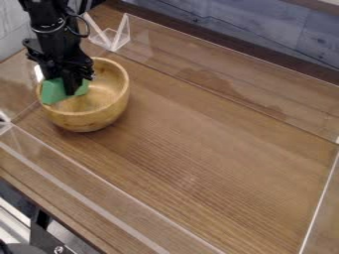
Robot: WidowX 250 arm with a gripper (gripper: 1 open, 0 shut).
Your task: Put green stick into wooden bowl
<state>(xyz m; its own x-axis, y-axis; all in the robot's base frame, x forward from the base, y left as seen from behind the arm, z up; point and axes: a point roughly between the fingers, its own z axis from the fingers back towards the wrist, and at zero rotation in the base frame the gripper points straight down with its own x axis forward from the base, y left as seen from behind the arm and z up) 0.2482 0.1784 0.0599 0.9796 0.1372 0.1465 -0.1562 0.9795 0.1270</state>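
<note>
The wooden bowl [95, 102] is round and light tan and sits at the left of the wooden table. Over its left side hangs my black gripper [61, 79], pointing down and shut on the green stick [56, 91]. The bright green block sticks out below the fingers, over the bowl's left rim and hollow. Whether it touches the bowl I cannot tell.
Clear plastic walls [159, 213] fence the table [212, 139] along the front, right and back. A small clear triangular stand [117, 36] sits behind the bowl. A dark blue backdrop [252, 25] runs along the far side.
</note>
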